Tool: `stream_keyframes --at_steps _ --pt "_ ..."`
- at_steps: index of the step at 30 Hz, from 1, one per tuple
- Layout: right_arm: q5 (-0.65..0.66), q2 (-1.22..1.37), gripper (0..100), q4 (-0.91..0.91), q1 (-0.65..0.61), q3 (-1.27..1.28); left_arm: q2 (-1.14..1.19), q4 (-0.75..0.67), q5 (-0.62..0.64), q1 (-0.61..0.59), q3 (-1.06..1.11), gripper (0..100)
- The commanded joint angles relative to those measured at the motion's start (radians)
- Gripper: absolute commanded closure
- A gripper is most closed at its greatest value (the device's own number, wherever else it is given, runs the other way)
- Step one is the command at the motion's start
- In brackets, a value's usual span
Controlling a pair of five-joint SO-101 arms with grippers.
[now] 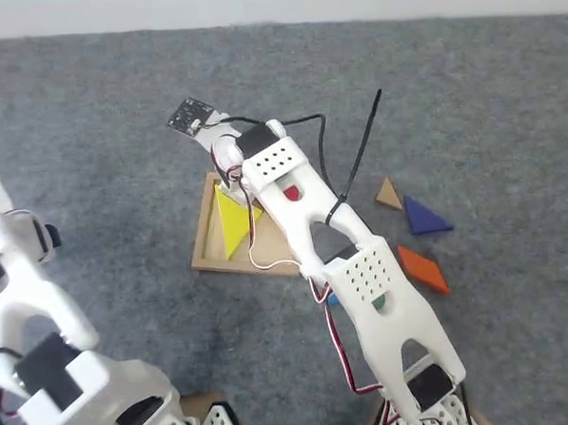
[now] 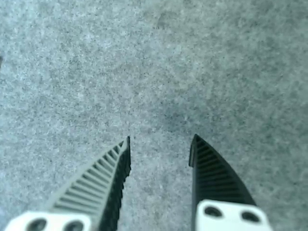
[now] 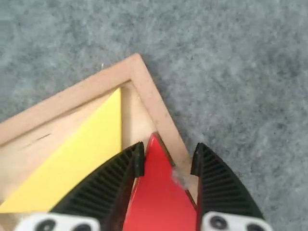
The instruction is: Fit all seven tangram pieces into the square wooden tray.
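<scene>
Right gripper: the right gripper [image 3: 167, 159] has its fingers part open around the red piece [image 3: 156, 192], above a corner of the tray [image 3: 149, 91].
Red piece, axis: its long axis runs along the fingers. The sharp tip points away from the wrist, toward the inner corner of the tray.
Key relation: the tip lies in the free wedge between the yellow triangle [image 3: 72, 163] and the rim. The edge on the rim side seems to lie over the wood, so I judge that a small shift toward the yellow triangle is needed.
Tray: it lies near the middle of the tabletop [image 1: 89, 137], with the yellow triangle flat inside.
Left gripper: the left gripper [image 2: 161, 149] has its fingers spread, nothing between them, over bare tabletop; I judge the right arm the nearer one to the tray.
Loose pieces: a tan triangle [image 1: 388, 194], a blue triangle [image 1: 424, 217] and an orange piece [image 1: 423, 269] lie apart from the tray, toward the right edge of the tabletop.
</scene>
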Motion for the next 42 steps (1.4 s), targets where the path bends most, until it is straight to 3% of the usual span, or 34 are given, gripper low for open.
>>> stream_keyframes --at_steps 1,11,17,32,42 --pt "-0.011 -0.015 81.8 0.035 0.016 -0.11 -0.038 0.008 -0.012 0.008 -0.038 80" --pt "-0.012 0.107 81.8 0.119 -0.031 -0.114 -0.038 0.008 -0.012 0.003 -0.038 80" --pt "-0.115 0.047 81.8 0.18 -0.033 -0.114 -0.038 0.008 -0.012 0.008 -0.038 80" --pt "-0.173 -0.062 81.8 0.268 -0.108 -0.117 -0.038 0.008 -0.012 0.008 -0.038 80" --pt "-0.173 -0.088 81.8 0.357 -0.131 -0.273 -0.038 0.008 -0.014 0.006 -0.038 80"
